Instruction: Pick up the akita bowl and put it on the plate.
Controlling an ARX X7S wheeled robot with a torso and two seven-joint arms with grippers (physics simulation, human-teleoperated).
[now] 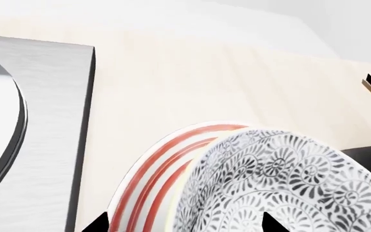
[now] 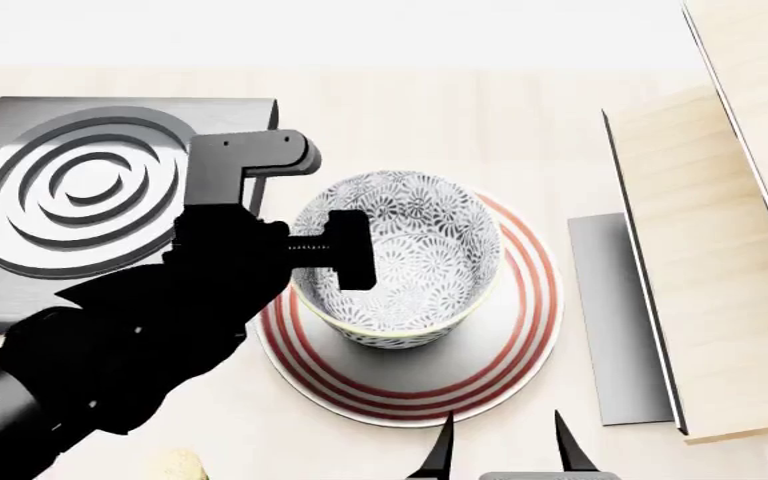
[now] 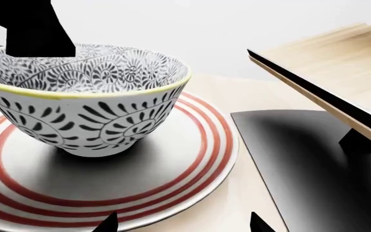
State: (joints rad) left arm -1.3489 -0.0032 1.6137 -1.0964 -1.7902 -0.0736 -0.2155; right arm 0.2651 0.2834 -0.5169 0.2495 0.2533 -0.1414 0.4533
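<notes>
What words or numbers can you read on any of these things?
None. No words, numbers or signs show in any view.
The akita bowl has only a dark leaf-and-flower pattern.
The plate has only red rings.
The stove plate has only plain round rings.
The wooden board is bare.
</notes>
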